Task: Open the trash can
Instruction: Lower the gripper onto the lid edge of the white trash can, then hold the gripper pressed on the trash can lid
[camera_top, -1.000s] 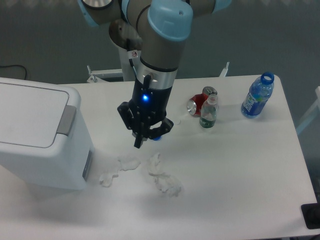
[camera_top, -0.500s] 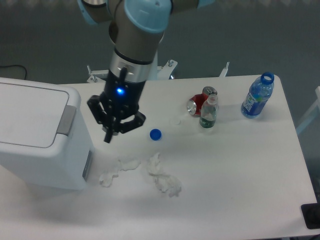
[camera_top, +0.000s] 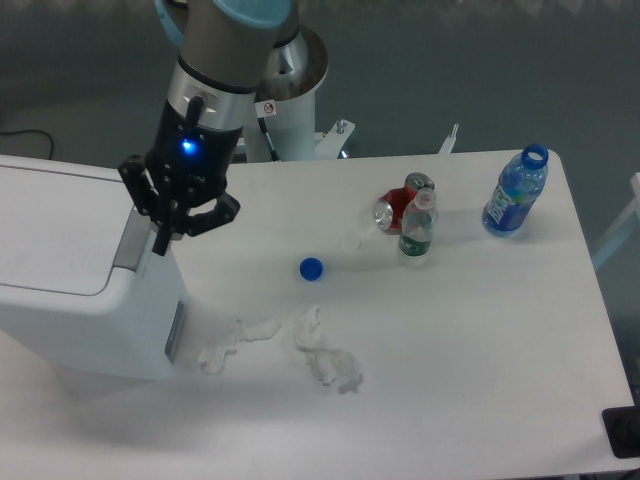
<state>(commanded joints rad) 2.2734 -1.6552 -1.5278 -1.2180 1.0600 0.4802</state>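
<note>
The trash can (camera_top: 70, 270) is a large white boxy bin at the left of the table, its flat lid down and a grey push-button strip (camera_top: 130, 240) along the lid's right edge. My gripper (camera_top: 162, 240) hangs over the bin's right edge, just beside that grey strip, with its black fingers drawn together and nothing between them. A blue light glows on the wrist above it.
A blue bottle cap (camera_top: 311, 268) lies mid-table. Crumpled white tissues (camera_top: 325, 355) lie in front of it. A red can (camera_top: 397, 207) and a small green-label bottle (camera_top: 416, 226) stand to the right. A blue water bottle (camera_top: 515, 191) with its cap on stands at the far right.
My gripper has travelled left across the table, from above the blue cap to the right edge of the trash can. The cap came into view; nothing else moved.
</note>
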